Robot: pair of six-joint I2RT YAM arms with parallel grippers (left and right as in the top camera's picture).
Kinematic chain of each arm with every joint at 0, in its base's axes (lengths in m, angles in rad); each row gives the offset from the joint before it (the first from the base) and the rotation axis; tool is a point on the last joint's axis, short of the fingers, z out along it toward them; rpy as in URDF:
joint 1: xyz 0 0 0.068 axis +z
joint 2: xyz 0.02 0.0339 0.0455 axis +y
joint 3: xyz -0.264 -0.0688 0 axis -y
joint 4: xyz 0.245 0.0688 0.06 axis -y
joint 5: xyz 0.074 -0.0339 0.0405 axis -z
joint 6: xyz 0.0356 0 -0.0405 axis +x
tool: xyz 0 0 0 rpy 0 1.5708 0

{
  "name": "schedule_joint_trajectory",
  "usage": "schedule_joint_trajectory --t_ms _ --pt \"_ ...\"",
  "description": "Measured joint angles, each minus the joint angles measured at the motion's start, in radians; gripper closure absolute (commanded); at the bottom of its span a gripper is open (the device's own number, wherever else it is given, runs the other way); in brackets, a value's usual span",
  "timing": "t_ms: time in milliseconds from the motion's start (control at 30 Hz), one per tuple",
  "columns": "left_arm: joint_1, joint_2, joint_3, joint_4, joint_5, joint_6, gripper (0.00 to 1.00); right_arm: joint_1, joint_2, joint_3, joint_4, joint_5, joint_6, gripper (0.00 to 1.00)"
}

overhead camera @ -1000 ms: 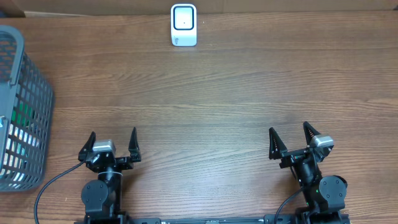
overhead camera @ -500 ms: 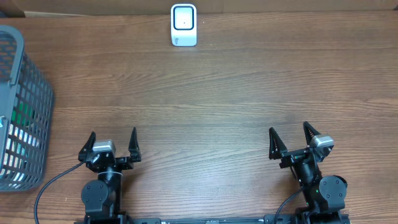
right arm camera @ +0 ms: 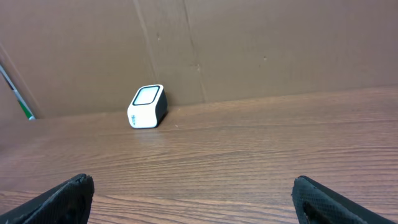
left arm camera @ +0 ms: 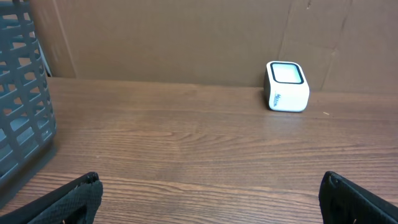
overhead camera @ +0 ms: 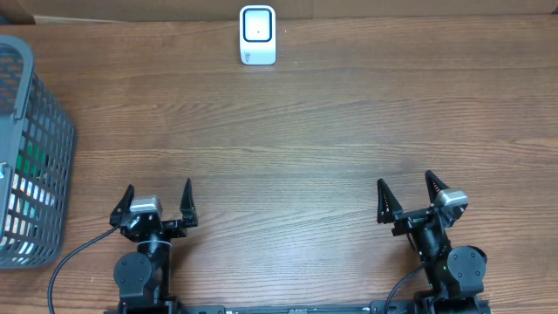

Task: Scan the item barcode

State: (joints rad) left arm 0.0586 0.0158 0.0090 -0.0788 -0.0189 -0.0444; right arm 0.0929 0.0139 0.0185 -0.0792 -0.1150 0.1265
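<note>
A small white barcode scanner [overhead camera: 258, 35] with a dark window stands at the table's far edge, also seen in the left wrist view as the scanner [left arm camera: 286, 86] and in the right wrist view as the scanner [right arm camera: 147, 106]. Items show through the mesh of a grey basket [overhead camera: 35, 148] at the left; green and white packaging is visible, its barcode hidden. My left gripper [overhead camera: 158, 200] rests open near the front edge at left, nothing between its fingers [left arm camera: 68, 199]. At the front right my right gripper [overhead camera: 406, 194] is open too, far from the scanner and basket.
A brown cardboard wall [left arm camera: 186, 37] backs the table behind the scanner. The grey basket's wall [left arm camera: 22, 99] rises at the left of the left wrist view. Bare wooden tabletop [overhead camera: 288, 148] lies between the grippers and the scanner.
</note>
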Motion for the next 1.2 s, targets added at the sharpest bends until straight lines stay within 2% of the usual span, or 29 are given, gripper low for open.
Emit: schedule_joint_trajectory --t_ms 600,767,967,1200 --pt "0.0 0.0 0.0 0.018 0.008 0.0 0.0 0.0 0.0 0.0 0.0 0.0 0.0 0.0" --pt "0.0 0.0 0.028 -0.046 0.037 0.0 0.0 0.0 0.0 0.0 0.0 0.0 0.0 0.0" --pt "0.0 0.044 0.174 -0.126 0.058 0.0 0.0 0.0 0.0 0.0 0.0 0.0 0.001 0.0" --pt "0.0 0.261 0.467 -0.264 0.123 0.0 0.0 0.0 0.0 0.0 0.0 0.0 0.001 0.0"
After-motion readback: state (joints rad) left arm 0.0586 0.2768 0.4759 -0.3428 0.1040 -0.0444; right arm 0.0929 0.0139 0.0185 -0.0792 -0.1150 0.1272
